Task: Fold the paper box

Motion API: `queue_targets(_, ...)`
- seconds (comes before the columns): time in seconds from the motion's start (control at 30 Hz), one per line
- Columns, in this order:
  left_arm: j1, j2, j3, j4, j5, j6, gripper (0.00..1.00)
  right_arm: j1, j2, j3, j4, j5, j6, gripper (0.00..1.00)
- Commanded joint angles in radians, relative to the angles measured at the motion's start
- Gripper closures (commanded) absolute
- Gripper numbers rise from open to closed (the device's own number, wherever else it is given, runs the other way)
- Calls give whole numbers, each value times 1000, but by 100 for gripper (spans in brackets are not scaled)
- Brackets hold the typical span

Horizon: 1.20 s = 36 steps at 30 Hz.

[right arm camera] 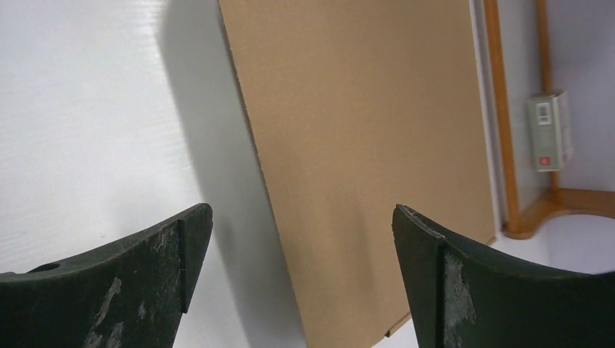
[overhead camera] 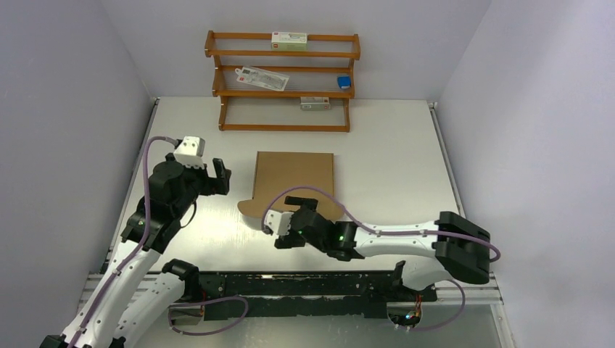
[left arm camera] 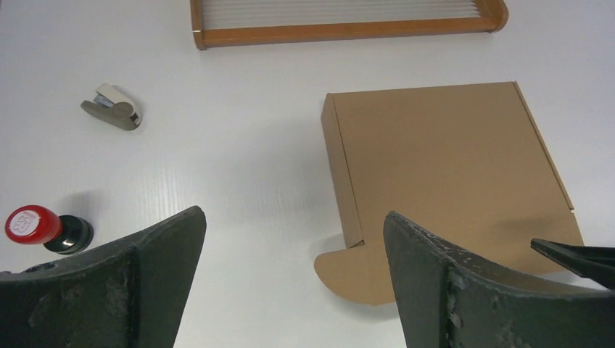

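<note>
There, paper box (overhead camera: 294, 174) ahead of both jaws.

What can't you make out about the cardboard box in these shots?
Top view: front edge of the paper box, hidden by the right arm.
Left wrist view: its near right corner, behind a finger of the right pincer.
Right wrist view: its ends, cut off by the frame.
Shelf labels, top view: too small.
</note>
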Motion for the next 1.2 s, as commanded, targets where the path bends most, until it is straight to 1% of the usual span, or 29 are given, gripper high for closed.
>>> queue_targets(0.0, 36, -8, -1, -2, -1, 19, 4, 48, 89, -5, 117, 195, -149, 1)
queue_targets(0.2, 58, -5, -2, -3, 17, 16, 5, 61, 228, -23, 278, 312, -260, 3)
queue_targets(0.27, 58, -2, -3, 1, 29, 17, 5, 62, 264, -21, 307, 320, -291, 4)
queue_targets(0.33, 60, -1, -3, 1, 35, 18, 5, 64, 305, -10, 315, 325, -300, 8)
queue_targets(0.4, 60, -2, -4, 0, 35, 18, 5, 64, 342, -20, 370, 351, -325, 15)
queue_targets(0.5, 60, -6, -6, 0, 33, 18, 6, 65, 378, -26, 434, 377, -356, 31)
queue_targets(0.63, 60, -6, -8, 1, 44, 19, 8, 64, 390, -15, 443, 422, -382, 53)
queue_targets(0.7, 62, -9, -7, 0, 44, 19, 8, 64, 370, -14, 425, 429, -387, 64)
queue_targets(0.93, 63, -22, -8, -1, 31, 15, 10, 65, 257, 19, 264, 399, -334, 93)
queue_targets(0.97, 63, -23, -8, 0, 30, 15, 10, 65, 244, 27, 237, 390, -326, 96)
queue_targets(1.03, 63, -23, -2, 5, 32, 13, 10, 65, 214, 48, 176, 366, -301, 100)
queue_targets(1.17, 63, -19, 27, 3, 36, 6, 11, 64, 159, 105, 29, 307, -249, 100)
